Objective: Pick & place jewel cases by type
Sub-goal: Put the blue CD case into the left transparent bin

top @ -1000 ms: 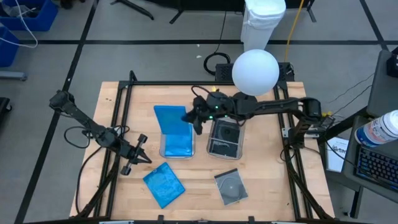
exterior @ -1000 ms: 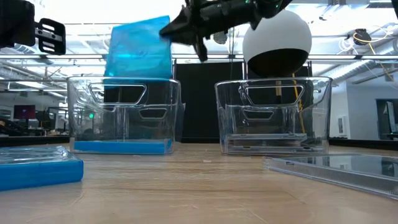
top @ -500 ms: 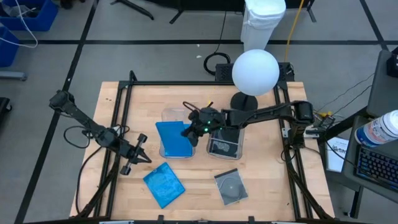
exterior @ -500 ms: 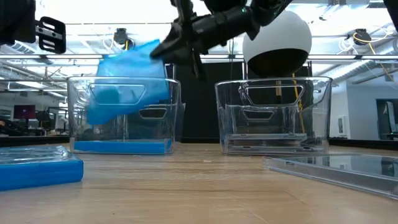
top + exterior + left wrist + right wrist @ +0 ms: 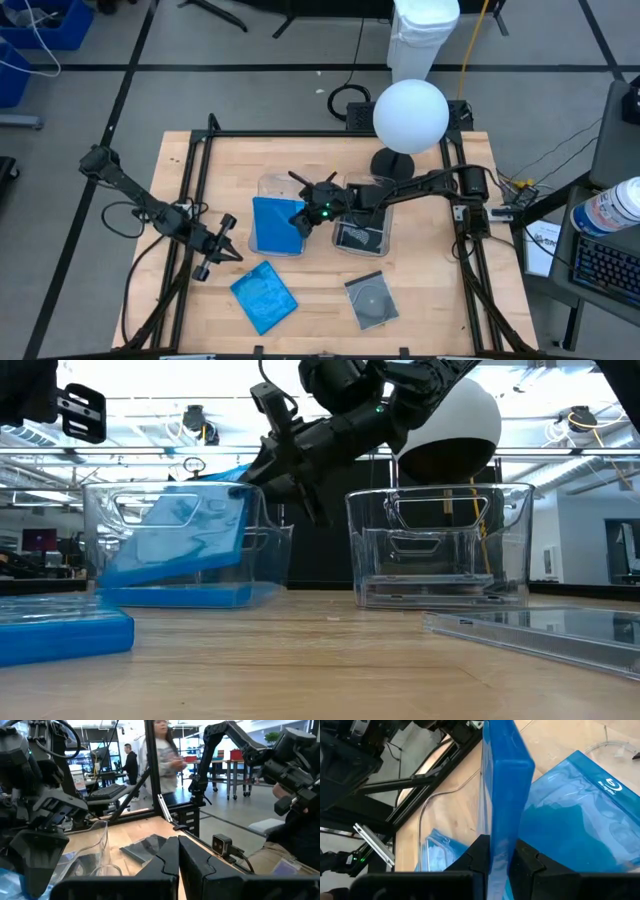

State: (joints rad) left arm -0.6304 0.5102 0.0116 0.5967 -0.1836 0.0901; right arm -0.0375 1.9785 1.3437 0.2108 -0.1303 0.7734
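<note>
The wooden worktop (image 5: 420,300) is carrying two clear bins. The left bin (image 5: 281,216) is sitting flat now, as it was half a second ago. The right gripper (image 5: 303,212) is pinching a blue jewel case (image 5: 272,223) and has pushed it lower into this bin, onto another blue one. The right bin (image 5: 362,226) is holding a clear case. In front of the left bin is lying a blue case (image 5: 264,296), and in front of the right bin a clear case (image 5: 368,298). The left gripper (image 5: 226,239), beside the left bin, is closed narrow and holding nothing.
</note>
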